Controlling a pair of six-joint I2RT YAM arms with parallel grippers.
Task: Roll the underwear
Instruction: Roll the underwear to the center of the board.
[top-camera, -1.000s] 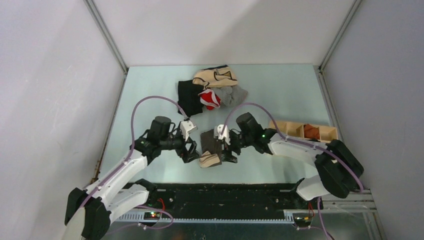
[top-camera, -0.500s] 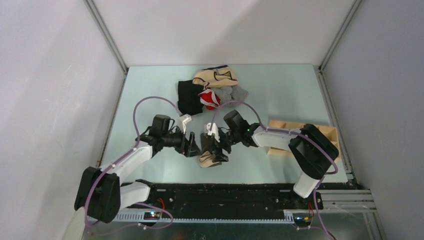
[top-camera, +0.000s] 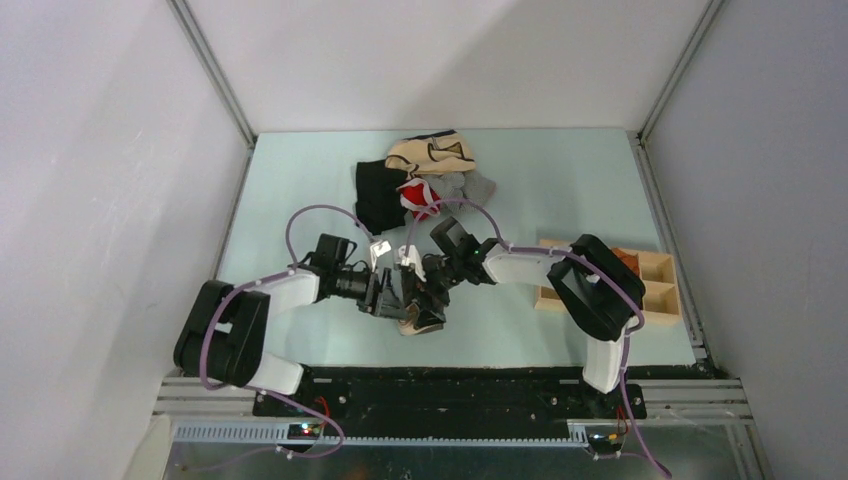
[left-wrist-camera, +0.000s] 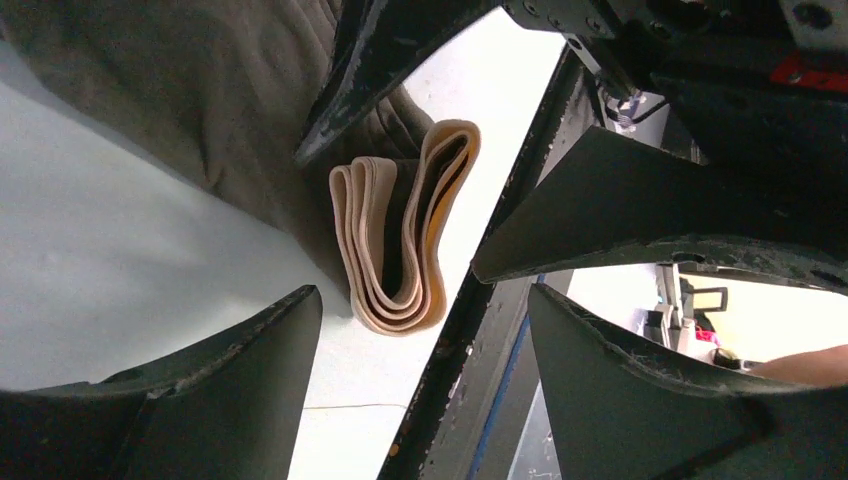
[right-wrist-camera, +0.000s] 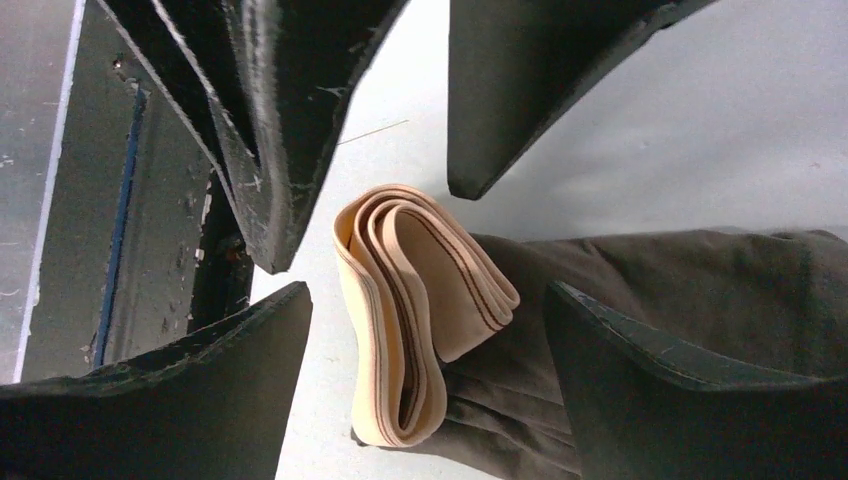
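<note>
From above, the underwear (top-camera: 420, 320) lies on the table (top-camera: 300, 180) near its front edge, about midway across. It is a small dark bundle with a cream end toward the arm bases. The left gripper (top-camera: 388, 298) and right gripper (top-camera: 428, 292) close in on it from either side, crowded so tightly that this view does not show how their jaws stand. Well apart, at the far side, sits a pile (top-camera: 425, 175) of other clothes, and a wooden box (top-camera: 655, 270) stands at the right.

The left wrist view settles the left gripper: its jaws stand wide apart and hold nothing. Just ahead of them is the waistband (left-wrist-camera: 400, 250), smooth cream elastic folded into several flat loops standing on edge. The olive body runs off to the upper left, matte and finely ribbed, sagging in soft creases. The right gripper's dark fingers (left-wrist-camera: 370, 70) reach in from the top.

In the right wrist view that gripper's jaws are also spread and empty, straddling the looped waistband without touching it. Thin brown stripes run along the elastic, and the olive cloth trails to the right.

The garment looks light and limp, with no stiffness except in the band. The elastic seems springy and may unfurl once let go. On the smooth table the bundle would probably slide rather than turn. The best hold is likely a pinch through all the band's layers at both ends.
</note>
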